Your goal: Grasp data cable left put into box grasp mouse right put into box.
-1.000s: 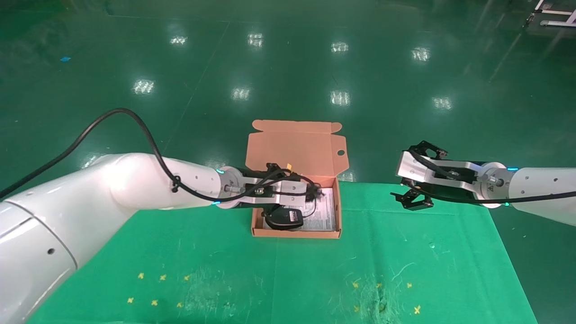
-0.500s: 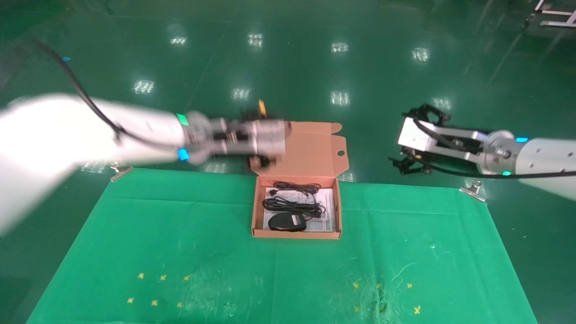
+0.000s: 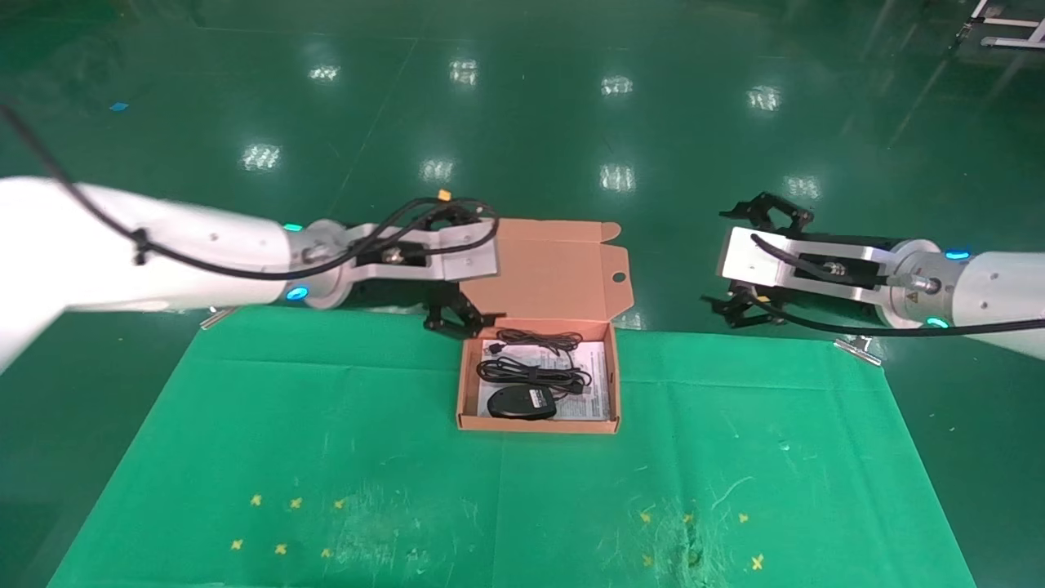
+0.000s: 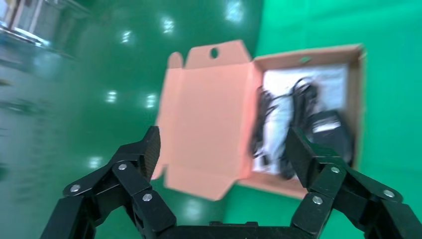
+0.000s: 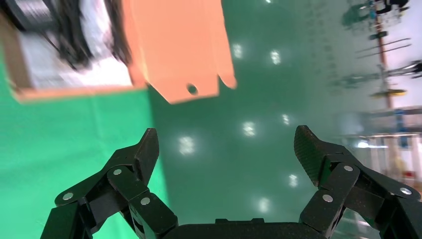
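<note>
Green mat (image 3: 326, 441), data cable (image 3: 531, 374) lying crosswise in box (image 3: 535, 423), both grippers' fingers spread, empty.

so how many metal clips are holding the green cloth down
2 visible: one clip at the cloth's far left corner, one clip at its far right corner. The near corners are out of view, so more may exist.

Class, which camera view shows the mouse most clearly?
The head view: the mouse lies whole and sharp in the box. The left wrist view shows it blurred, partly behind a finger; in the right wrist view I cannot make it out.
</note>
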{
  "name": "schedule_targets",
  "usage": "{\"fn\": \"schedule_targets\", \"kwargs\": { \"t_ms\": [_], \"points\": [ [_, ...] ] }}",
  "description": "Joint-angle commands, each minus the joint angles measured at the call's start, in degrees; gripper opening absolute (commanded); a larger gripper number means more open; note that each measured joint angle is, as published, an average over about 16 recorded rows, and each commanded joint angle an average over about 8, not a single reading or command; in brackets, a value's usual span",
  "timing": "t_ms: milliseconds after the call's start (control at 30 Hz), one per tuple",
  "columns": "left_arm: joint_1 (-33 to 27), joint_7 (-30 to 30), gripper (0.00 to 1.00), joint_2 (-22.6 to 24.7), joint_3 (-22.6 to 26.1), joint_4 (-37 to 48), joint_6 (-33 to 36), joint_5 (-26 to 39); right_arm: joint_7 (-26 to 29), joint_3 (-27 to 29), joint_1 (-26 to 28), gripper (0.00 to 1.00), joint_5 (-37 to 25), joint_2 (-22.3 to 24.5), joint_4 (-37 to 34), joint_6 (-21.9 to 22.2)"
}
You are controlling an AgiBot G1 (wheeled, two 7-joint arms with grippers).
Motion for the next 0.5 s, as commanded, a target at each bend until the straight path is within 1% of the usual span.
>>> {"fn": "schedule_targets", "kwargs": {
  "t_ms": [33, 500],
  "points": [
    [1.4, -0.2, 1.00, -1.1, -1.8, -0.8, 1.6, -1.7, 0.5, 1.2, -1.0, 1.00, 1.8, 0.4, 0.6, -1.6],
    [11.2, -1.5, 1.00, -9.0, -14.5, -6.8, 12.4, -13.5, 4.0, 10.2, -8.4, 1.00, 14.4, 3.6, 5.2, -12.9]
  ]
}}
